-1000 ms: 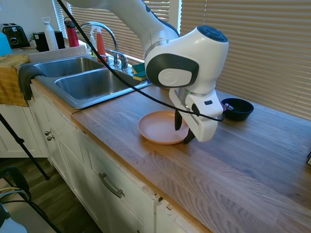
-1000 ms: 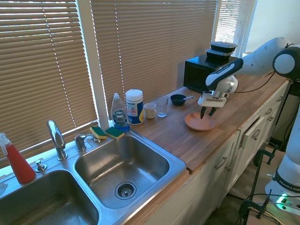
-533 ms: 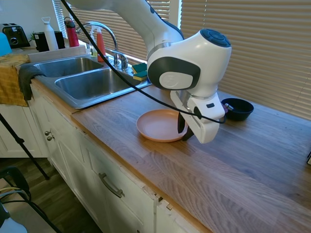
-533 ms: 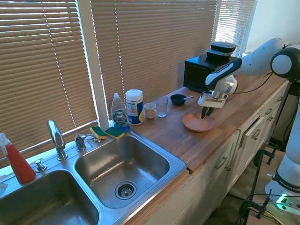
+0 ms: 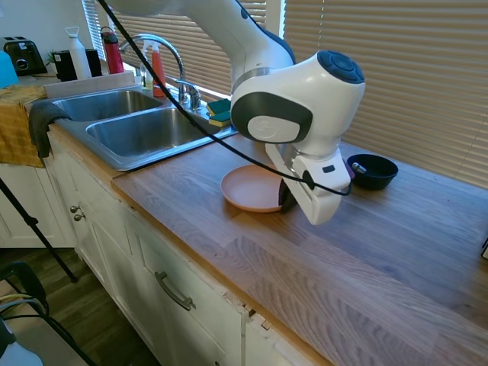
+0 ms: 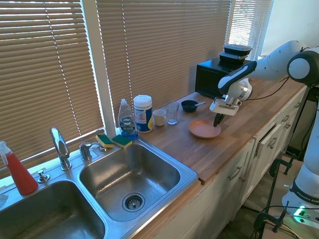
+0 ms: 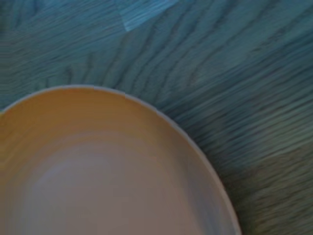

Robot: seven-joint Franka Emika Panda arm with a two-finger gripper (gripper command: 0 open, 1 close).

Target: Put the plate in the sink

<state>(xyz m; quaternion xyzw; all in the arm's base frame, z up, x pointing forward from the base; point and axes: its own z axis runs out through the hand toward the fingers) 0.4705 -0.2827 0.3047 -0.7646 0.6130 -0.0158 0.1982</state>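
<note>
Your hand (image 5: 287, 200) grips the plate (image 5: 255, 187) by its near rim, the plate sitting low over the tabletop (image 5: 381, 244), well apart from the sink (image 6: 124, 181). An edge pinch may slip (the plate could tilt) while crossing to the basin.

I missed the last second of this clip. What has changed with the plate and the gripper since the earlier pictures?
The plate has slid along the wooden counter toward the sink, carried along by the gripper at its rim on the side away from the sink. The fingers look closed on the rim. The plate is still on the counter, not in the sink. The dark blue bowl, sponges and dish soap bottle stayed put.
</note>
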